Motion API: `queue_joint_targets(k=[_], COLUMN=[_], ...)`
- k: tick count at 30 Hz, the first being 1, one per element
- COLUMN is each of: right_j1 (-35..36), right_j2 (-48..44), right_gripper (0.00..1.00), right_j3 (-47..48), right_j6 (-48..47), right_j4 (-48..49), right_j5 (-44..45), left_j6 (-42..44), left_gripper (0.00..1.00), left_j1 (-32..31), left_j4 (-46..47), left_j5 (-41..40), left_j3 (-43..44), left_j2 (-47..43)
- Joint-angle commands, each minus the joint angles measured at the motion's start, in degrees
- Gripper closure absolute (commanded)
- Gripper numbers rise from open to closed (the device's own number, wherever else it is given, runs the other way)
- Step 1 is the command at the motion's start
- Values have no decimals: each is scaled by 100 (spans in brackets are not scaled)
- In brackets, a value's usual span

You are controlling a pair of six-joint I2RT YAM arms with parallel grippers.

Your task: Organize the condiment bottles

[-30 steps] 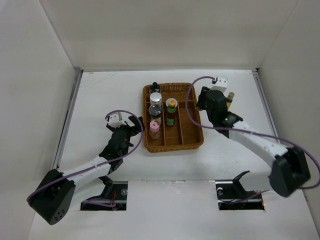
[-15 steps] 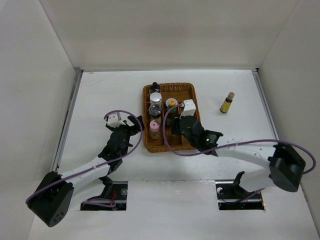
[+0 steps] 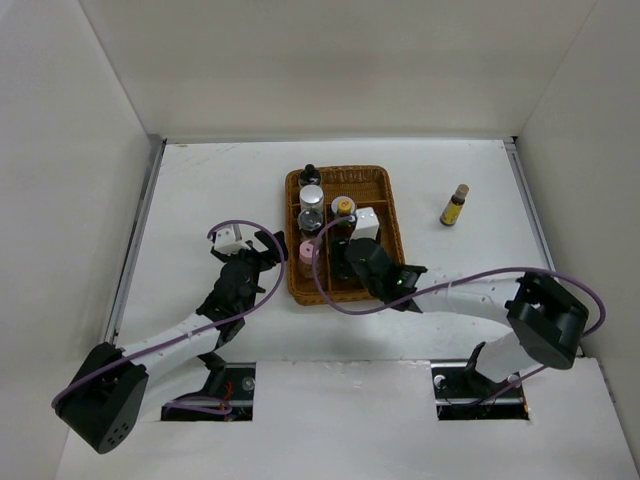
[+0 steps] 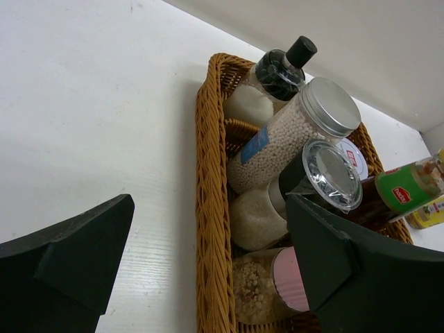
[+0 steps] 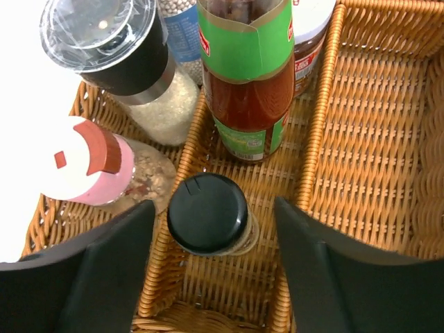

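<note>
Right wrist: right gripper [image 5: 214, 205] parted astride black-capped jar [image 5: 207, 215]; likely light, rigid, slick, so pinch below cap. Left gripper [image 4: 208, 205] spread, empty.

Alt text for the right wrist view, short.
The open right pincer straddles a black-capped jar standing in the middle compartment of the wicker tray, a green-labelled red sauce bottle beyond it. A pink-capped jar and a clear-topped grinder sit in the left compartment.

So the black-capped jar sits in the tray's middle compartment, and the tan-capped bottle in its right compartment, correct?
No. The top view shows the tan-capped bottle standing on the table, right of the wicker tray. The black-capped jar is in the middle compartment.
</note>
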Motion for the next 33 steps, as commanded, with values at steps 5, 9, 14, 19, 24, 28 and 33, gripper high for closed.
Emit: queue_joint_targets(k=[5, 9, 14, 19, 24, 28, 33], right_j1=[33, -177, -1028, -3048, -4150, -4449, -4634], right_j2=[-686, -1477, -2339, -2042, -1225, -724, -275], right_gripper=[19, 19, 25, 24, 23, 23, 24], right_j3=[-38, -179, -416, 49, 479, 840, 1191], right_j6=[-49, -85, -120, -339, -568, -674, -709], right_j4=[108, -138, -226, -754, -552, -534, -367], right_j5=[99, 152, 590, 1066, 838, 592, -24], left_j6=[-46, -55, -55, -55, -82, -90, -90], left_gripper=[8, 8, 8, 8, 8, 8, 8], left_j1=[18, 27, 27, -52, -87, -113, -113], left_j4=[279, 262, 262, 279, 279, 262, 270], left_j5=[48, 48, 48, 48, 57, 92, 101], left_j3=[-25, -26, -26, -34, -43, -34, -17], left_j2=[-33, -59, -59, -68, -95, -68, -33])
